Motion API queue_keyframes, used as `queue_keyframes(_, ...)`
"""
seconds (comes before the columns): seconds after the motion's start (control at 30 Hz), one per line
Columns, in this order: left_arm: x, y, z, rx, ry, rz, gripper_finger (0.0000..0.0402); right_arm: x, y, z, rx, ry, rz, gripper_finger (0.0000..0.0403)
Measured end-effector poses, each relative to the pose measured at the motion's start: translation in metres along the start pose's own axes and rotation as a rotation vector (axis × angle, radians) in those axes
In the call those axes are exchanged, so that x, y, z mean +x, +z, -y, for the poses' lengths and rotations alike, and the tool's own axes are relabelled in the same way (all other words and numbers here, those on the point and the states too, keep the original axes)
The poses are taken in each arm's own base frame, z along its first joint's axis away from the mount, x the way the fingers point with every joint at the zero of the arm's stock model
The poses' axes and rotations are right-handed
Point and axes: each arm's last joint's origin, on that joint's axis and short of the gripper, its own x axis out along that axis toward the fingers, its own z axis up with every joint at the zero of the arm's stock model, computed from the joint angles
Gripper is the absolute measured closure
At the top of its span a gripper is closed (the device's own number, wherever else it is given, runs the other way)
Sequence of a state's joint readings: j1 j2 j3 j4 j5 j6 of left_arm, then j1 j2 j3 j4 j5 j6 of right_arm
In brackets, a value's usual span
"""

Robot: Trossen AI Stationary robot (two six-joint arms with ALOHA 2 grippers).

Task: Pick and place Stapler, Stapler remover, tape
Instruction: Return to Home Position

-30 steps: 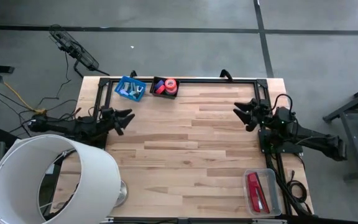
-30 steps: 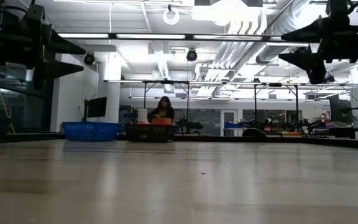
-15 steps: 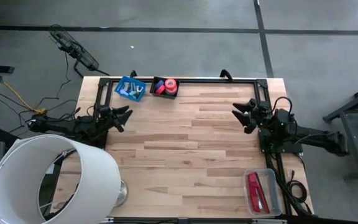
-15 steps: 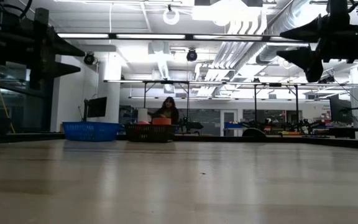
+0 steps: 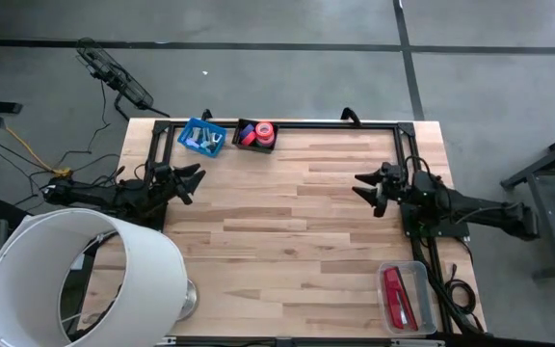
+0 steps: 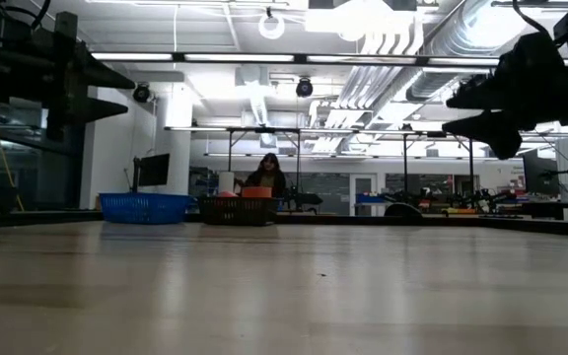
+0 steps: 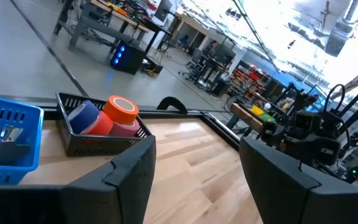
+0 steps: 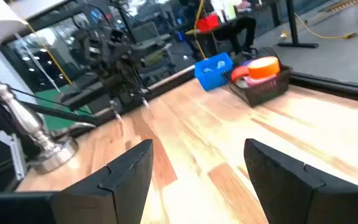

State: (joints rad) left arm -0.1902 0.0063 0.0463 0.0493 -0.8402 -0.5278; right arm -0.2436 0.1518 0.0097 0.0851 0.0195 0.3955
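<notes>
The red stapler (image 5: 396, 297) lies in a clear tray (image 5: 420, 275) at the table's near right corner. Tape rolls (image 5: 261, 131), orange and red (image 7: 120, 109) (image 8: 263, 67), sit in a black basket (image 5: 242, 138) at the far edge. Beside it a blue basket (image 5: 201, 137) holds small pale pieces, the stapler remover among them. My left gripper (image 5: 193, 179) (image 7: 197, 155) hovers open over the table's left side. My right gripper (image 5: 359, 187) (image 8: 197, 162) hovers open over the right side. Both point level toward the table's middle, with nothing between their fingers.
A lamp with a large white shade (image 5: 75, 280) and a metal foot (image 8: 42, 146) stands at the near left corner. A black frame rail (image 5: 326, 125) runs along the far edge. The bare wooden top (image 5: 277, 241) lies between the arms. A person (image 6: 267, 174) is far behind the table.
My right gripper has sunk a little and swung toward the table's middle and near edge, staying open. My left gripper has turned slightly toward the far edge and stays open. Nothing on the table has moved.
</notes>
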Motion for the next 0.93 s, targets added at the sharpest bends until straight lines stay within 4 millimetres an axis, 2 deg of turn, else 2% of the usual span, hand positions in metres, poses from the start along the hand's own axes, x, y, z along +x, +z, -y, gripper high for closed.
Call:
queue_keyframes(0.2, 0.0, 0.0001, 0.0001, 0.0, 0.0, 0.0, 0.0173, -0.0018, -0.0032, 0.0015, -0.007, -0.016, -0.034, 0.016)
queue_keyframes(0.37, 0.0, 0.0001, 0.0001, -0.001, 0.0, 0.0, 0.0173, -0.0018, -0.0031, 0.0008, 0.073, 0.0, -0.037, 0.016)
queue_keyframes(0.93, 0.0, 0.0004, 0.0002, -0.002, -0.002, 0.0, 0.0173, -0.0018, -0.0029, 0.0008, 0.068, 0.001, -0.036, 0.0159)
